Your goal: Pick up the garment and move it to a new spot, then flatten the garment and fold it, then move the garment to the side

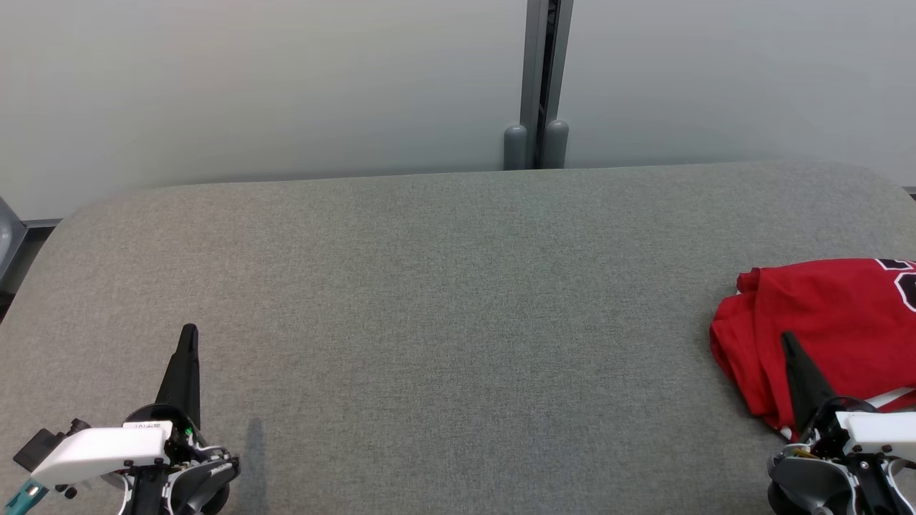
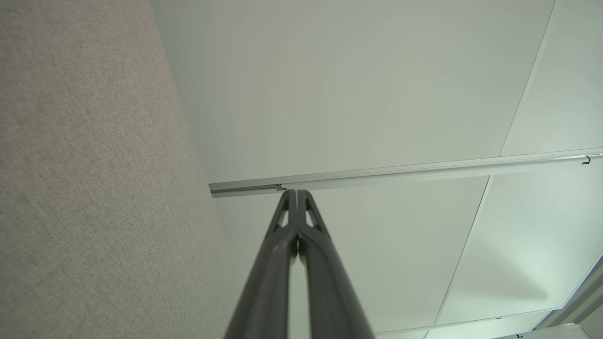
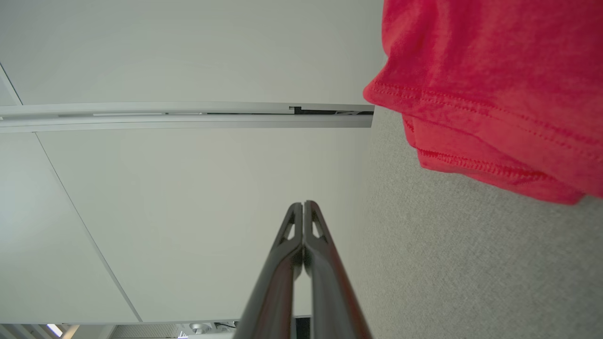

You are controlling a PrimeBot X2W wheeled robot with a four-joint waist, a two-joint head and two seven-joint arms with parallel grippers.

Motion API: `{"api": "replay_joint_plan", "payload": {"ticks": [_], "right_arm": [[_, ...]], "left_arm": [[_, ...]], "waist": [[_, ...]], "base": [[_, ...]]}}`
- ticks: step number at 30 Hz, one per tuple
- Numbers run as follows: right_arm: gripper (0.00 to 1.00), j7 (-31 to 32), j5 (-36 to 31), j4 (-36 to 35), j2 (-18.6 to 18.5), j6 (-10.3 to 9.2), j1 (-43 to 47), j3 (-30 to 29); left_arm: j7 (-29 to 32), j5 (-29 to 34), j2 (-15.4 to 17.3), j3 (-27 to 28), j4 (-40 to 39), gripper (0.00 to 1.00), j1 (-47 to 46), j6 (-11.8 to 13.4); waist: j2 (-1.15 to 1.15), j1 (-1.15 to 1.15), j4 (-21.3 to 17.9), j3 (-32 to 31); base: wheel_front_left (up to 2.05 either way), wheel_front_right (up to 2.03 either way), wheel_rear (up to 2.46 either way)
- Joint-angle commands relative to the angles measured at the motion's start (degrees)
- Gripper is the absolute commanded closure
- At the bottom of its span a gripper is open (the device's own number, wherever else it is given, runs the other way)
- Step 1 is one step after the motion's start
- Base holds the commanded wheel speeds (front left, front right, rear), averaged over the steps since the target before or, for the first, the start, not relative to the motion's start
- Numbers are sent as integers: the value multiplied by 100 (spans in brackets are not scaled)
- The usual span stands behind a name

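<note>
The garment (image 1: 830, 329) is a red shirt with white and black print, lying folded at the right edge of the grey fabric table (image 1: 444, 315), partly cut off by the picture's edge. In the right wrist view its stitched hems (image 3: 490, 94) hang at the upper right. My right gripper (image 1: 788, 337) is shut with nothing in it; in the head view its tip overlaps the shirt's near left part, and in its wrist view the tips (image 3: 303, 205) stand clear of the cloth. My left gripper (image 1: 189, 330) rests shut and empty at the lower left, far from the shirt; its tips (image 2: 296, 192) are pressed together.
A pale wall with a grey vertical post (image 1: 544, 86) stands behind the table's far edge. The table's rounded left corner (image 1: 64, 214) drops off toward the floor. The wide grey middle of the table separates the two grippers.
</note>
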Motion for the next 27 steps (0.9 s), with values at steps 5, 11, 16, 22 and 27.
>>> {"api": "replay_joint_plan", "payload": {"ticks": [5, 11, 16, 22, 27], "right_arm": [[100, 11, 8, 14, -21, 4, -32, -12], [100, 12, 8, 14, -20, 4, -32, -12], [100, 13, 7, 14, -20, 4, -32, -12], [100, 13, 7, 14, -21, 4, -32, -13], [100, 14, 6, 14, -20, 4, -32, -14]], "left_arm": [[23, -6, 13, 20, 6, 100, -77, -18], [23, -6, 13, 19, 6, 100, -77, -18], [23, -6, 13, 19, 5, 100, -77, -18], [22, -7, 13, 18, 5, 100, -77, -18], [22, -7, 13, 19, 5, 100, -77, -18]], "waist": [[0, 0, 0, 0], [0, 0, 0, 0], [0, 0, 0, 0], [0, 0, 0, 0], [0, 0, 0, 0]], "base": [[0, 0, 0], [0, 0, 0], [0, 0, 0], [0, 0, 0], [0, 0, 0]]}}
